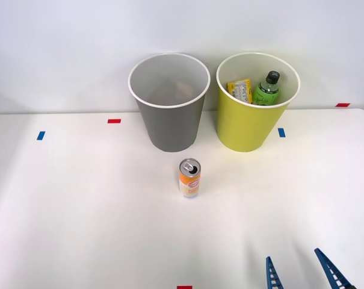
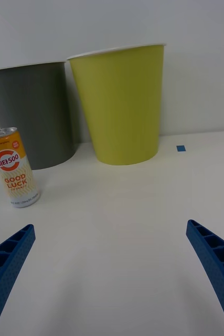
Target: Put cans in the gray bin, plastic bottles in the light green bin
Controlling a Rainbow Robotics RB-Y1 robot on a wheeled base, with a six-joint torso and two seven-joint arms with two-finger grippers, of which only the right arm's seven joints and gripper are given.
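Note:
An orange-and-white can (image 1: 189, 178) (image 2: 12, 167) stands upright on the white table, in front of the gray bin (image 1: 169, 123) (image 2: 35, 121). To the right of that bin stands the light green bin (image 1: 248, 129) (image 2: 120, 102). Inside it are a green plastic bottle with a black cap (image 1: 267, 89) and a yellow package (image 1: 239, 89). My right gripper (image 1: 302, 274) (image 2: 112, 273) is open near the table's front edge, to the right of the can and well short of it, with nothing between its blue fingers.
Small red tape marks (image 1: 114, 121) and blue tape marks (image 1: 281, 132) dot the white table (image 1: 79, 211). A pale wall rises just behind the bins. Open tabletop lies between the gripper and the can.

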